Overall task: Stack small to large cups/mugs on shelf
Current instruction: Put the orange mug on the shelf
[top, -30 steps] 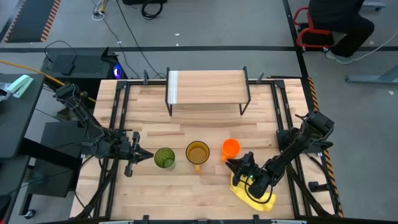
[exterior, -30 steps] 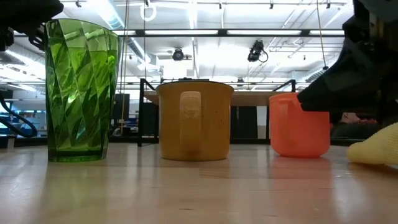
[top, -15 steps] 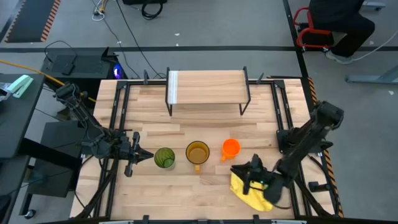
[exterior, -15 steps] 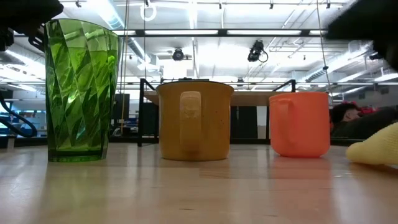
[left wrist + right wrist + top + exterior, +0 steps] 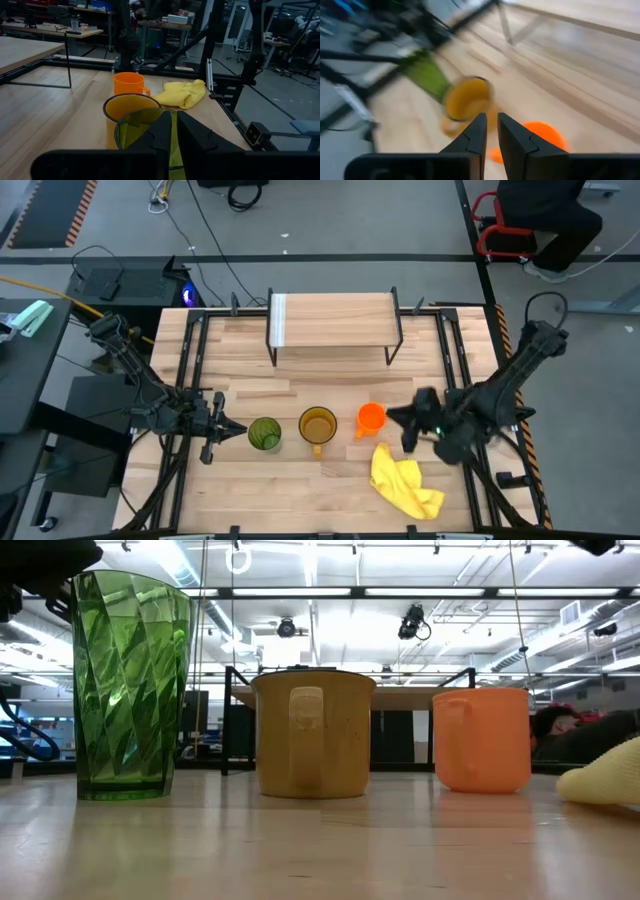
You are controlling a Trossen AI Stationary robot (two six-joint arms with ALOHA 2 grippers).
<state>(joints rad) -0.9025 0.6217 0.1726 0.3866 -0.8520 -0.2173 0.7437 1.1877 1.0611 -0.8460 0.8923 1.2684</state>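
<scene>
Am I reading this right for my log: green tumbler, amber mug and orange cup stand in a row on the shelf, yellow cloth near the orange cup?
Not quite. The high view shows the green tumbler, amber mug and orange cup lined up on the tabletop, in front of the shelf. The yellow cloth does lie near the orange cup.

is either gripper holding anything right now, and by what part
Nothing is held. The right gripper is shut and empty, just right of the orange cup, clear of the yellow cloth. The left gripper is shut and empty beside the green tumbler.
</scene>
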